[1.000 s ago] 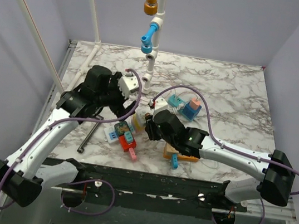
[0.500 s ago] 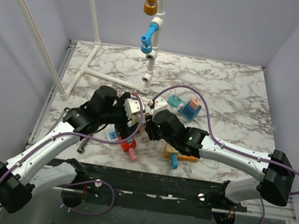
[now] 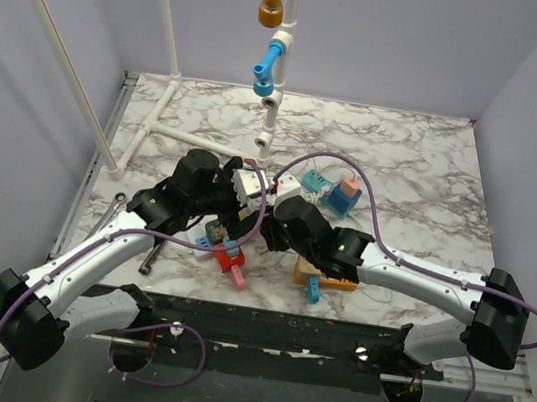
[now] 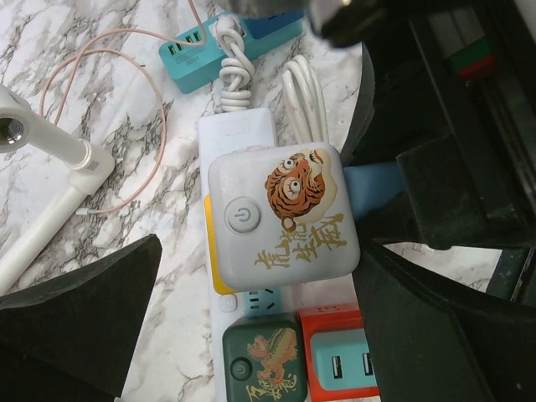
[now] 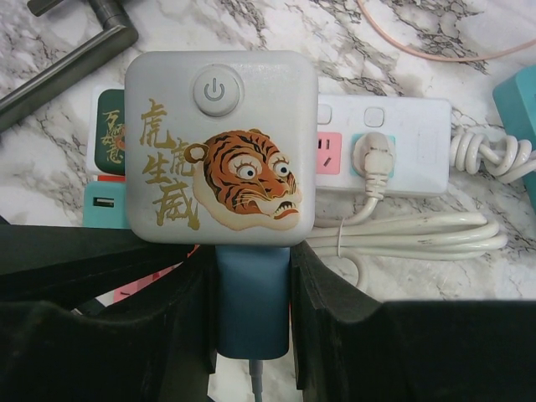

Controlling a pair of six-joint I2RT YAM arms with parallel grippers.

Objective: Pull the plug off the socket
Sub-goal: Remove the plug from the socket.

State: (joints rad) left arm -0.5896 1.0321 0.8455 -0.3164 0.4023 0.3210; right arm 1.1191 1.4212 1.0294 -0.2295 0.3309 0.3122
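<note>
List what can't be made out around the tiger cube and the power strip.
The tiger cube's underside and the outlets beneath: both wrist views, hidden by the cube itself above the power strip.
How the blue block joins the cube: right wrist view, hidden under the cube's edge.
Cube and strip: top view, covered by the left arm and right arm.
Dark object at the top edge: left wrist view, blurred and cut off.

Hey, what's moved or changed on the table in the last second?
The left arm swung in from the left toward the middle; its open left end effector now straddles the tiger plug above the socket strip without gripping. The right end effector stayed shut on the plug's blue end, arm unmoved.
</note>
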